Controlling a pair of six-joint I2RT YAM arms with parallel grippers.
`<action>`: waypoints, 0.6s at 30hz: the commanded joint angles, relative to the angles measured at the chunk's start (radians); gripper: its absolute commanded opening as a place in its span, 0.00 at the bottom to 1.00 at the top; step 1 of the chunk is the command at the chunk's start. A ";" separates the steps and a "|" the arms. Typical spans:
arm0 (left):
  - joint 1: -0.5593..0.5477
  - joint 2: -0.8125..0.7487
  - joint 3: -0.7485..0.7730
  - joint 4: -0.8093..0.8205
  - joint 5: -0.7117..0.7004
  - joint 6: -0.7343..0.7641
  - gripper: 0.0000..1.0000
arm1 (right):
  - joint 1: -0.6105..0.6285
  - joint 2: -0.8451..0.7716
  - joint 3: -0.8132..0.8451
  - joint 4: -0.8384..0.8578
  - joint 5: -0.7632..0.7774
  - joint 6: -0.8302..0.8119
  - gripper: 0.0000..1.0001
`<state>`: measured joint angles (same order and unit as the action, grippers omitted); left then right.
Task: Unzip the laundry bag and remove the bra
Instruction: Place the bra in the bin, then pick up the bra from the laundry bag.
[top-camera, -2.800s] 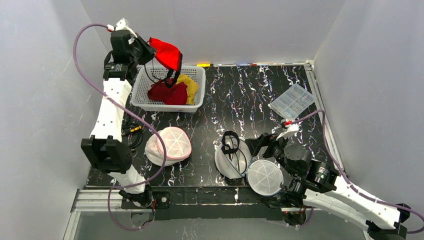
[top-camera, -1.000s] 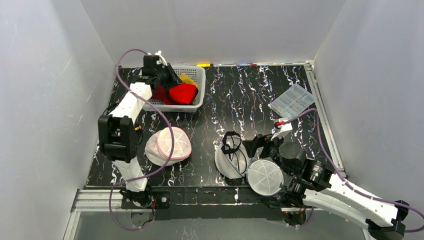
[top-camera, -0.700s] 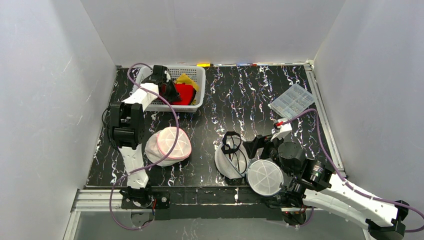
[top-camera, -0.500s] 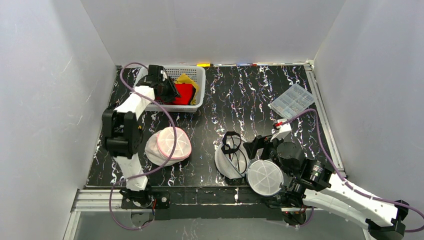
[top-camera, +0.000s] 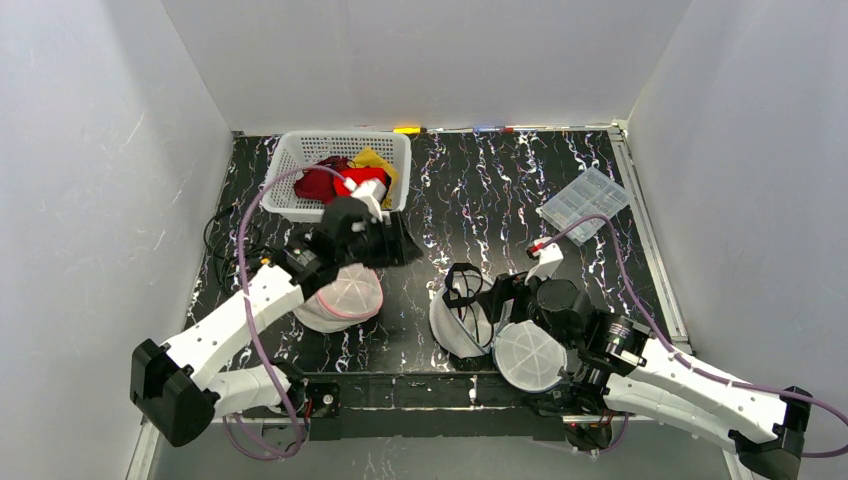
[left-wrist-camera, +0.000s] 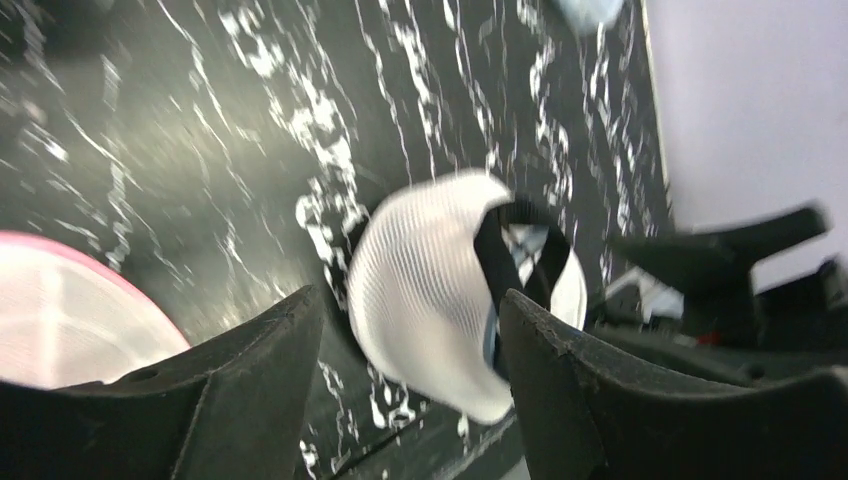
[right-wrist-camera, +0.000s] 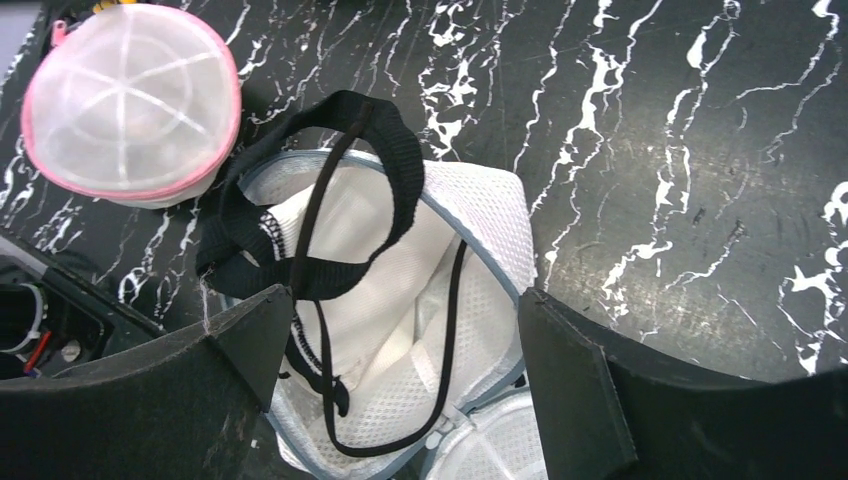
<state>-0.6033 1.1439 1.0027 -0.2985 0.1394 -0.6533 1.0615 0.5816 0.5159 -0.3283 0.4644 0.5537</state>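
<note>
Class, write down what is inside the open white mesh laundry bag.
A white bra with black straps lies in the laundry bag, with one wide band draped over its rim. The bottom of the bag is covered by the bra and folded mesh.

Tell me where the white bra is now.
In the top view the white bra lies in the open white laundry bag at front centre, right of the pink-rimmed bag.
</note>
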 joint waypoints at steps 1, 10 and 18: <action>-0.172 -0.051 -0.081 -0.040 -0.097 -0.055 0.63 | 0.001 0.014 0.010 0.086 -0.040 0.018 0.90; -0.402 0.061 -0.047 -0.025 -0.206 -0.094 0.64 | 0.001 0.042 -0.005 0.104 -0.075 0.050 0.88; -0.447 0.124 -0.062 -0.013 -0.234 -0.097 0.61 | 0.000 0.037 -0.005 0.074 -0.074 0.056 0.88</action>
<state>-1.0405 1.2583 0.9272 -0.3145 -0.0467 -0.7460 1.0615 0.6231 0.5095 -0.2749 0.3920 0.6010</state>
